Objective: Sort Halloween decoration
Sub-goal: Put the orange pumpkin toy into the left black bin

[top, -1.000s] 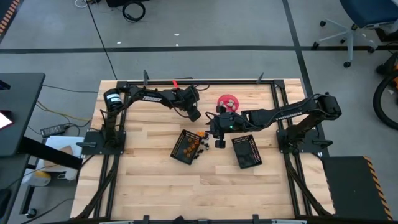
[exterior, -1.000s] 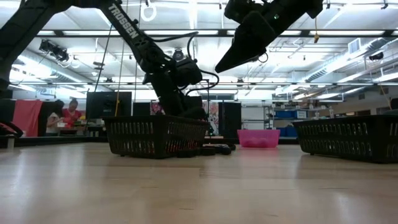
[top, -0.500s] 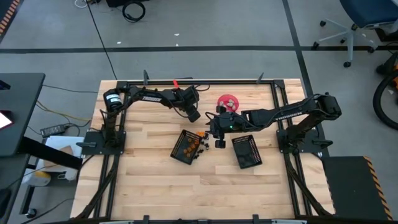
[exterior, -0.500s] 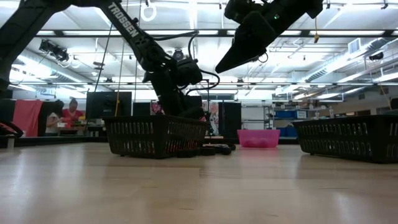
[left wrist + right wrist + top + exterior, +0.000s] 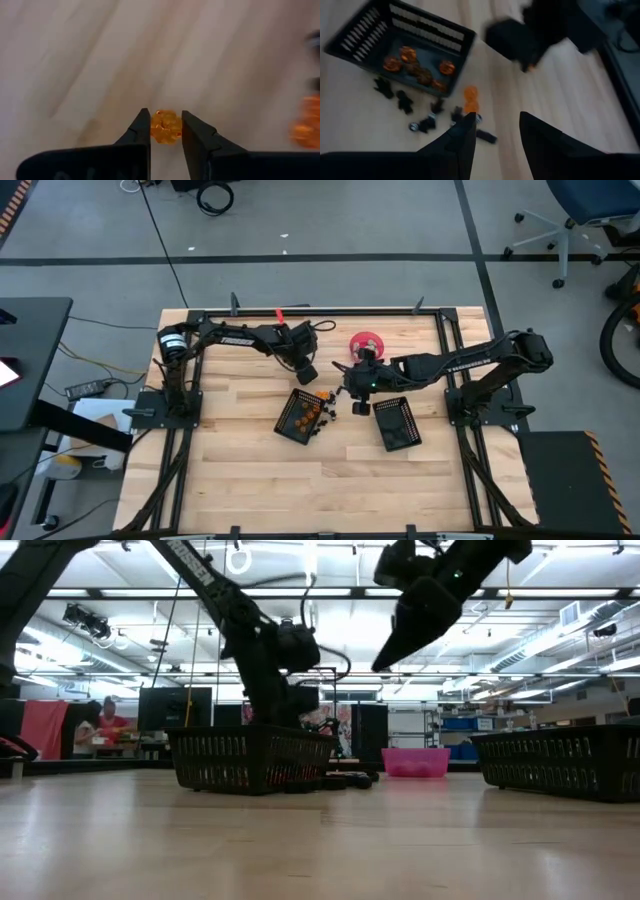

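Left gripper (image 5: 166, 129) now clamps a small translucent orange pumpkin bead (image 5: 166, 127) between its fingertips and sits near the 12 o'clock corner of the left black mesh basket (image 5: 299, 416); half a second ago it hung slightly further toward 1 o'clock, so it has shifted in with the piece, probably lining up the drop. Right gripper (image 5: 495, 131) has moved too: from about 3 o'clock of the loose pile toward 2 o'clock, nearer the pink round bowl (image 5: 365, 342), fingers spread narrow-to-medium and holding nothing I can see. I read that as the right arm clearing out or heading for its next pick. Containers: the left basket holds several orange roundish pieces (image 5: 408, 54), no other colour visible inside. The right black mesh basket (image 5: 396, 423) at 3 o'clock has a dark interior, and I cannot make out what, if anything, is in it. The bowl's contents are too small to tell. Unsorted black pieces (image 5: 403, 102) plus two orange pieces (image 5: 470, 95) lie on the wooden table (image 5: 250, 480) just beside the left basket's 3 o'clock edge, so sorting is partway, not near done.
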Controlling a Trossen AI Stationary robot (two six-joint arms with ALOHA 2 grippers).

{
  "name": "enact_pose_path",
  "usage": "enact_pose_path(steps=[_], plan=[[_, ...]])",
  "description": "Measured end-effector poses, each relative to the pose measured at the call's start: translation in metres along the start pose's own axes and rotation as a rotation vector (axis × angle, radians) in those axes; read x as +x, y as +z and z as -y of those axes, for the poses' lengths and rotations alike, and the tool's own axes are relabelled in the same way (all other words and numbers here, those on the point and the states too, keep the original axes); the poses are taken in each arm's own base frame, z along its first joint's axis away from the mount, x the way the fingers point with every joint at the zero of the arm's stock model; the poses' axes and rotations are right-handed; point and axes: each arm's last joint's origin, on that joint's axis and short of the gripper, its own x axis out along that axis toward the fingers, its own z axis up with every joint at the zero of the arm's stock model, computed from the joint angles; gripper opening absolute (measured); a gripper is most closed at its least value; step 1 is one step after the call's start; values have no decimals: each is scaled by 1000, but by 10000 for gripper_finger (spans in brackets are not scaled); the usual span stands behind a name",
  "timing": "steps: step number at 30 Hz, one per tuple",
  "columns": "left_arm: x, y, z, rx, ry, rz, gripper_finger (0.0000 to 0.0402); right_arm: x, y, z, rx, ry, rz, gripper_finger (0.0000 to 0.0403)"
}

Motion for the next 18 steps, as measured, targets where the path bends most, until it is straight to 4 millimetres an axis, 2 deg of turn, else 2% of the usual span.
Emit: enact_pose_path(steps=[3, 8, 13, 18], plan=[[-16, 4, 8, 14, -69, 29, 56, -8, -4, 4, 22, -29, -35, 155], [-32, 4, 22, 32, -120, 43, 55, -21, -3, 7, 49, -37, -12, 155], [-44, -1, 52, 86, -301, 21, 53, -30, -11, 6, 51, -72, -5, 155], [-51, -14, 87, 178, -365, -25, 52, -40, -22, 9, 67, -122, 7, 155]])
